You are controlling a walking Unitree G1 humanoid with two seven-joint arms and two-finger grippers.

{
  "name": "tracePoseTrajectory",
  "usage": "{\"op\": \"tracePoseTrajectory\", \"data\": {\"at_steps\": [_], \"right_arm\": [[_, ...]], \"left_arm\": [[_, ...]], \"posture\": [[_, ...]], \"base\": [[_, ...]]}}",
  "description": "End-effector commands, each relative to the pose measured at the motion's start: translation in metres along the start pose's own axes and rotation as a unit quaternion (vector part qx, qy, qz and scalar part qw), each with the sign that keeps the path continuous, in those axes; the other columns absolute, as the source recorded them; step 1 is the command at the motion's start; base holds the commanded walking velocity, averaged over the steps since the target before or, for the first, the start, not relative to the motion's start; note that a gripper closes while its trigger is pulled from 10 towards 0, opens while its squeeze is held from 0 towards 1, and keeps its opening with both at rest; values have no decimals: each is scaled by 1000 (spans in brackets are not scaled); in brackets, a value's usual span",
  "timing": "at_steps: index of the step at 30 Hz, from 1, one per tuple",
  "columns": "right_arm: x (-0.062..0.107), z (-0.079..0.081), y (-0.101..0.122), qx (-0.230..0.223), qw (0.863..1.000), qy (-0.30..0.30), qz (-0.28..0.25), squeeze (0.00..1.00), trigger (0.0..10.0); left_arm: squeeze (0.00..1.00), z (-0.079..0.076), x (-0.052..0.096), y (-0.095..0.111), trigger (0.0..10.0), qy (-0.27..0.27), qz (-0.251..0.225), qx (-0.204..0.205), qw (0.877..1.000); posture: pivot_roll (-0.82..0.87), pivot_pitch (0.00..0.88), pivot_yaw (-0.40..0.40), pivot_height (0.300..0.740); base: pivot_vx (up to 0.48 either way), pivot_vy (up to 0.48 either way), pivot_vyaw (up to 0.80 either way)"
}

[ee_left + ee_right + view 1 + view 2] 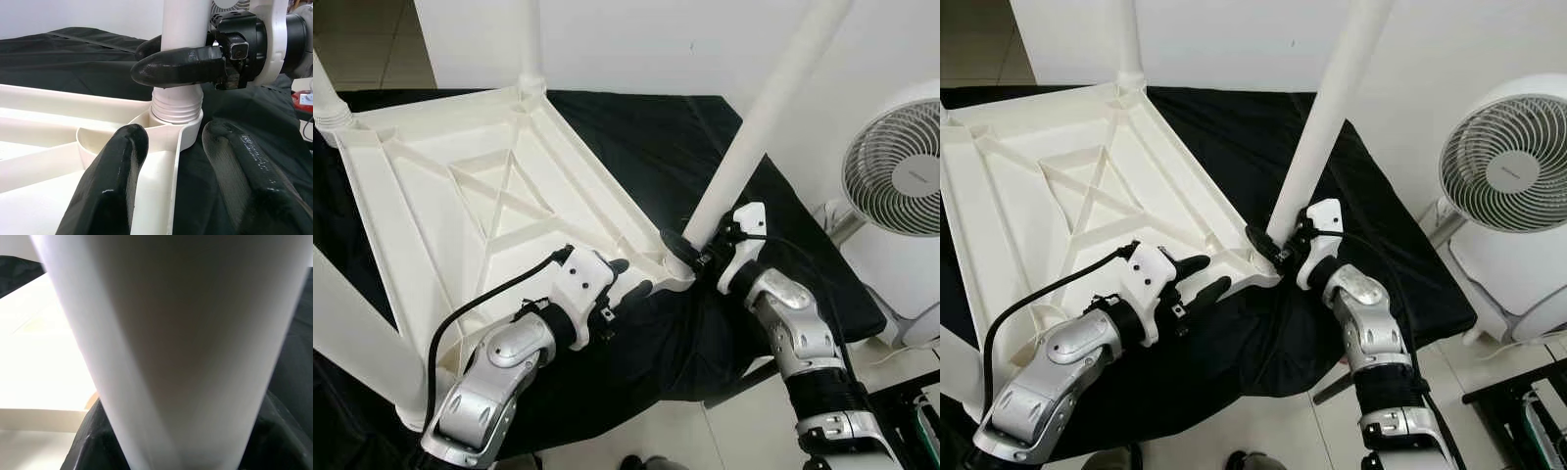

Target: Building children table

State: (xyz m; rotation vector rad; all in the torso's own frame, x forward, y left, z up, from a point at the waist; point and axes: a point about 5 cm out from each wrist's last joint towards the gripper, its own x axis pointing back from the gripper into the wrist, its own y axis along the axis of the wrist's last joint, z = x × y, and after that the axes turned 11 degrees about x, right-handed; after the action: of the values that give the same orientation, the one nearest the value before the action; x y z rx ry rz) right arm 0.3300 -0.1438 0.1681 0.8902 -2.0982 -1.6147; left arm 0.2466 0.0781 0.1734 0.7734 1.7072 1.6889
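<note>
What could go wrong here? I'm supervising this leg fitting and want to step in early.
The leg stands upright in its corner socket, but its threads may cross or jam. The right gripper holds it low, so the long top could swing. The left gripper straddles the tabletop rim open, so the top may shift.

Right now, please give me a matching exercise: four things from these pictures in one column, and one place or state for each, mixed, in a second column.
1. white plastic table top
2. white round table leg
3. white electric fan
4. left gripper

a. standing on the floor
b. lying upside down on black cloth
c. held by the right gripper
d. open, at the table's edge

1-b, 2-c, 3-a, 4-d
</note>
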Motion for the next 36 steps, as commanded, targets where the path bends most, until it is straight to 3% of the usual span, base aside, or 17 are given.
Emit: {"op": "tracePoseTrajectory", "data": {"at_steps": [1, 6, 7, 17, 21, 26, 31, 33, 35, 36], "right_arm": [[2, 3, -6, -3, 1000, 28, 10, 0, 0], [4, 4, -8, -6, 999, 32, 15, 0, 0], [8, 4, -10, -10, 1000, 20, 20, 0, 10000], [11, -2, -15, -9, 997, -59, 40, 0, 10000], [13, 6, -19, -16, 992, -115, 52, 0, 10000], [14, 20, -21, -38, 979, -189, 70, 0, 10000], [14, 23, -22, -43, 975, -206, 76, 0, 10000], [11, 27, -21, -48, 969, -229, 81, 0, 10000], [4, 33, -17, -35, 954, -282, 97, 0, 10000], [4, 33, -17, -35, 954, -282, 97, 0, 10000]], "left_arm": [[0, -2, -1, 1, 10000, 6, -1, -1, 1000], [0, -2, -1, 1, 10000, 7, 0, -1, 1000], [0, -2, -1, 1, 10000, 6, 0, 0, 1000], [0, -3, -2, 1, 10000, 0, 0, 3, 1000], [0, -3, -1, 0, 10000, -1, 2, 5, 1000], [0, -4, 0, -1, 10000, -1, 5, 7, 1000], [0, -4, 0, -1, 10000, -1, 6, 7, 1000], [0, -3, 0, -1, 10000, 0, 6, 7, 1000], [0, -2, -1, -1, 10000, 1, 5, 7, 1000], [0, -2, -1, -1, 10000, 1, 5, 7, 1000]], "posture": [[145, 117, -130, 740], [140, 120, -129, 740], [131, 124, -125, 740], [122, 137, -120, 740], [120, 141, -120, 740], [117, 151, -120, 740], [117, 151, -120, 740], [114, 158, -119, 740], [115, 158, -121, 740], [115, 158, -121, 740]], "base": [[0, 0, 0], [0, 0, 0], [0, 0, 0], [0, 0, 0], [0, 0, 0], [0, 0, 0], [0, 0, 0], [0, 0, 0], [0, 0, 0], [0, 0, 0]]}}
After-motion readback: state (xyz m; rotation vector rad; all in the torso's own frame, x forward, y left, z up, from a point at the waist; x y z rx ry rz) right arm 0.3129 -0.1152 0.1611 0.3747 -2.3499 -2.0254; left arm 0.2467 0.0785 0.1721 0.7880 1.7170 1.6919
